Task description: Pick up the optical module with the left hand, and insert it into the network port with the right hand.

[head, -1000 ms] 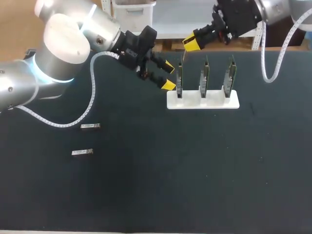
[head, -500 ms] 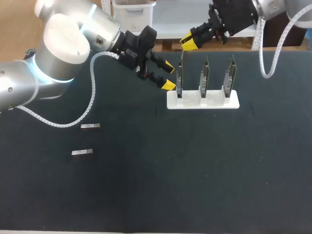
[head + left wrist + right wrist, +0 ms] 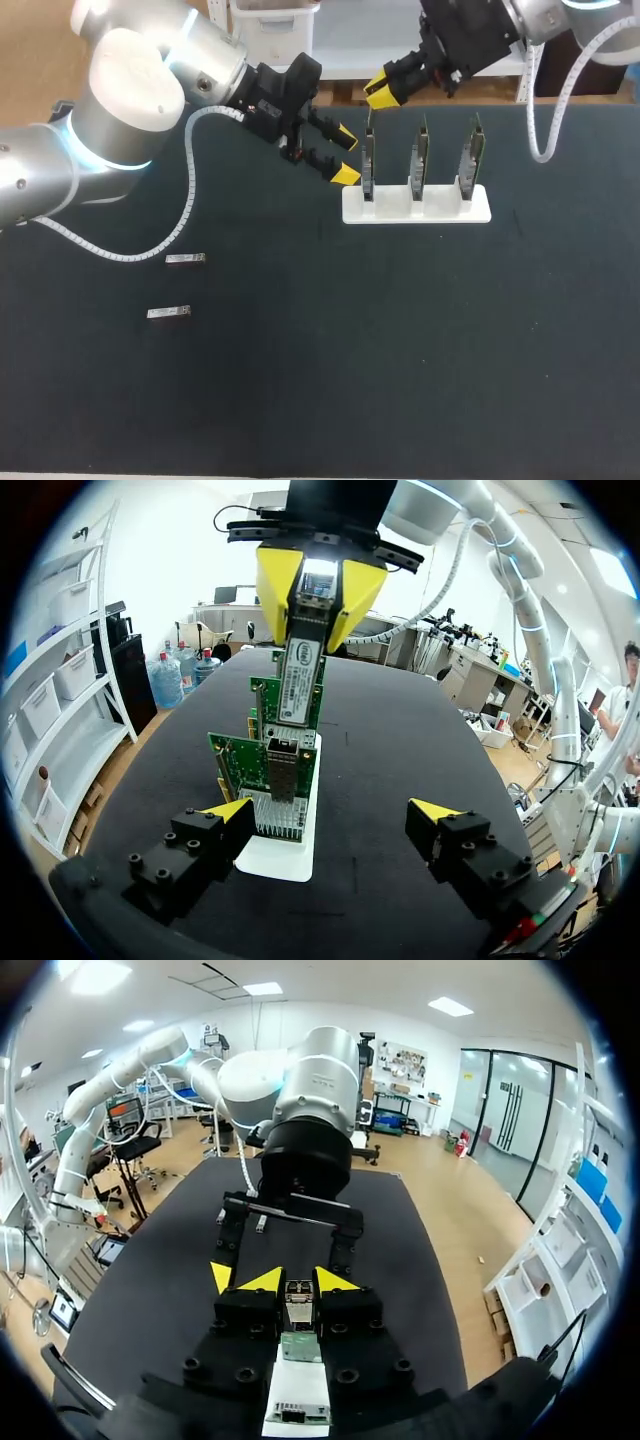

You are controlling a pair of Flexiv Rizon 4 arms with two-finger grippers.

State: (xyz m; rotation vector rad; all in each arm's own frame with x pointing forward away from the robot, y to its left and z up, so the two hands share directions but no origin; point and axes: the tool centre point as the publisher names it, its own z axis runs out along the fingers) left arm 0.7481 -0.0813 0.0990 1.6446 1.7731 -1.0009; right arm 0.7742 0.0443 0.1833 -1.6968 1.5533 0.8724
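Note:
My right gripper [image 3: 384, 90] hangs just above the leftmost of three upright network cards [image 3: 368, 160] in a white rack [image 3: 415, 210], shut on an optical module [image 3: 300, 675]. In the left wrist view the module points down, in line with the metal port [image 3: 281, 763] of the nearest card. The right wrist view shows the module [image 3: 298, 1305] pinched between its own gripper's [image 3: 298, 1282] yellow tips, over the green card [image 3: 298, 1346]. My left gripper [image 3: 346, 156] stands open beside the rack's left end, empty; in its own view the left gripper [image 3: 335, 820] straddles the rack base [image 3: 285, 852].
Two more optical modules [image 3: 186, 259] [image 3: 168, 313] lie on the black table at the left. The other two cards [image 3: 421, 155] [image 3: 470, 152] stand to the right in the rack. My left arm's cable [image 3: 185, 215] loops over the table.
My right gripper has shifted a little to the left with the module, closing in over the leftmost card. The left arm has kept still.

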